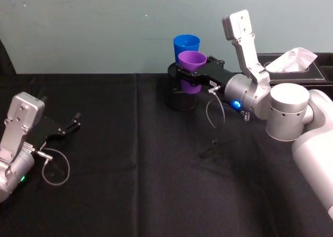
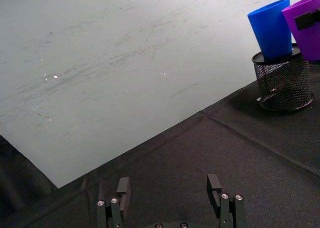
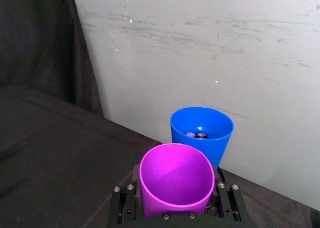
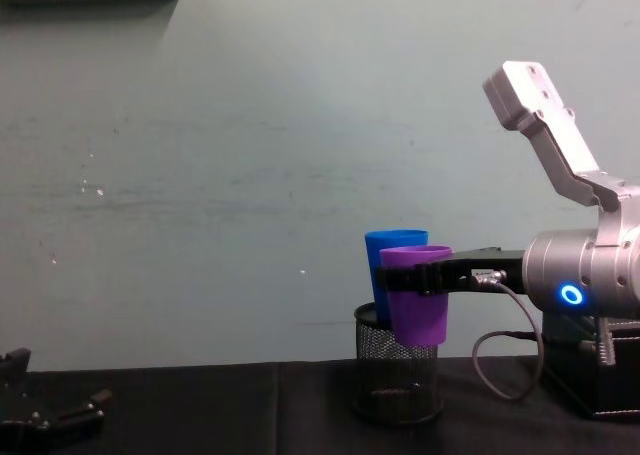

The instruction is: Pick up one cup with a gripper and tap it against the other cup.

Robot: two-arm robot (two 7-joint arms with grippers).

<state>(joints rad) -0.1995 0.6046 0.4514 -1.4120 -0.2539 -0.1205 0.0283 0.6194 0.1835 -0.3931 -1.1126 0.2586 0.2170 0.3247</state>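
I am pinching the purple cup (image 1: 191, 60) in my right pincer (image 1: 186, 74), its black flat fingers (image 3: 123, 204) pressing on opposite sides of the cup's wall below the rim. I am holding the cup upright, mouth up, lifted off the black-clothed tabletop (image 1: 130, 185). In the chest view its base is hanging in front of the upper edge of the black mesh pen holder (image 4: 395, 385).

The blue cup (image 1: 186, 43) is standing upright inside that mesh holder at the back of the tabletop, close to the pale green wall (image 1: 104, 23). My purple cup is sitting just beside it, on the side nearer to me, with its rim slightly lower than the blue rim. In the left wrist view the two walls are meeting along one edge, but I cannot tell whether they are really touching. Something small and dark is lying at the bottom of the blue cup; I cannot tell what.

The blue ring (image 4: 571, 295) on my right arm is glowing. A black tissue box (image 1: 296, 65) is sitting behind that arm.

My left pincer (image 1: 74, 122) is resting low at the left of the tabletop, well apart from both cups, with its fingers (image 2: 123, 188) spread and gripping nothing.
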